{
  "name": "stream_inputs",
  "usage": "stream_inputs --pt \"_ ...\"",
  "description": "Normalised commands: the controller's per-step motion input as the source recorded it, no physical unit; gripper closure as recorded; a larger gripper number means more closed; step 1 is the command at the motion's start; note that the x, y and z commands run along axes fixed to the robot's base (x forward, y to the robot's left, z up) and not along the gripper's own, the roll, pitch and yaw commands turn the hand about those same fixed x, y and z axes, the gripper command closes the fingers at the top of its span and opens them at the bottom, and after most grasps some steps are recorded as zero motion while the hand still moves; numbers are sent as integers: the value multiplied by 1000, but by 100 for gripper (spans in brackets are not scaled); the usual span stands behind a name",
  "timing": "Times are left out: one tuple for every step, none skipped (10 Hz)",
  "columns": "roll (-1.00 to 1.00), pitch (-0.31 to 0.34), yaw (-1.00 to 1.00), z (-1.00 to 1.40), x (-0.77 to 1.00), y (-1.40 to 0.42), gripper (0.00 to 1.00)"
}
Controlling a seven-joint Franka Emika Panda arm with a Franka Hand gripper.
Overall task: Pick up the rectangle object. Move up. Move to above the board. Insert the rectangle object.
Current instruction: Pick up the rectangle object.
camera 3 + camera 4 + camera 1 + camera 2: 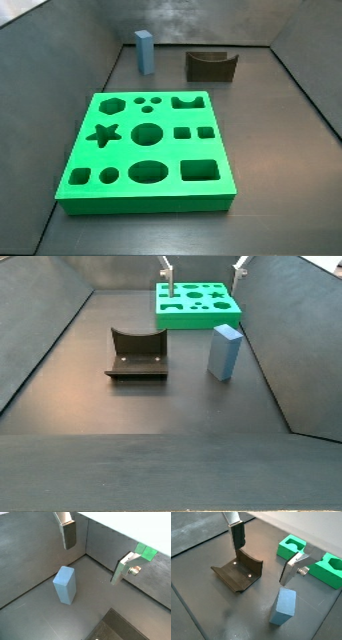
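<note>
Silver fingers (69, 534) of the open pincer (93, 554) hang spread and empty above the upright rectangle object (65, 585) in both wrist views, the dark brown notched block (239, 574) nearby. In a side view the rectangle object (143, 51) stands on the grey worktop (267, 130) beyond the green board (147, 150), well apart from it.
</note>
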Motion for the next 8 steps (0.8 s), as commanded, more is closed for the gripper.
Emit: stream_inputs --pt "0 -29 14 -146 0 -160 0" --pt "17 -157 283 -417 -257 -423 0" --pt "20 -186 460 -437 -294 -451 0" --pt "0 -174 577 -454 -223 -429 0" --pt "0 -146 694 -449 -123 -349 0" --pt "0 -140 749 -426 -69 -226 0" --pt "0 -107 706 -389 -9 -126 0" --pt "-16 -124 597 -354 -123 0 0"
